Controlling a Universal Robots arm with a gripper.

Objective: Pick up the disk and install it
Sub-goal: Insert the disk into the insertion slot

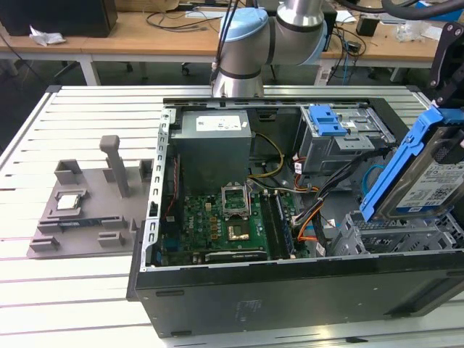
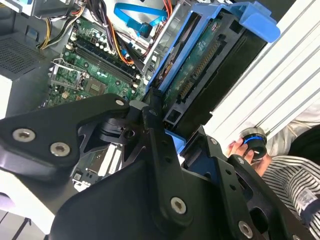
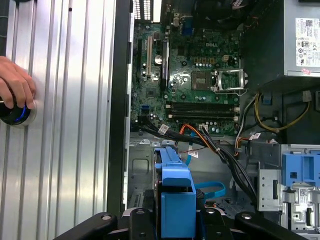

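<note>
The disk [image 1: 428, 174] is a silver-grey drive with a blue-and-white label in blue carrier rails. It hangs tilted at the exterior view's right, just above the grey drive cage [image 1: 399, 232] in the open computer case [image 1: 290, 290]. My gripper [image 1: 449, 94] is shut on the disk's upper end. In the second wrist view the black fingers [image 2: 150, 125] clamp the blue carrier [image 2: 200, 70]. In the first wrist view the carrier's blue end [image 3: 175, 190] sticks out from my gripper [image 3: 175, 222] over the case floor.
The case holds a green motherboard [image 1: 232, 217], a grey power-supply box [image 1: 214, 138] and a second blue-latched bay [image 1: 330, 119]. A grey fixture [image 1: 80, 210] with a small square chip [image 1: 69, 201] lies at the exterior view's left. A person's hand [image 3: 15, 85] rests on a knob on the slatted table.
</note>
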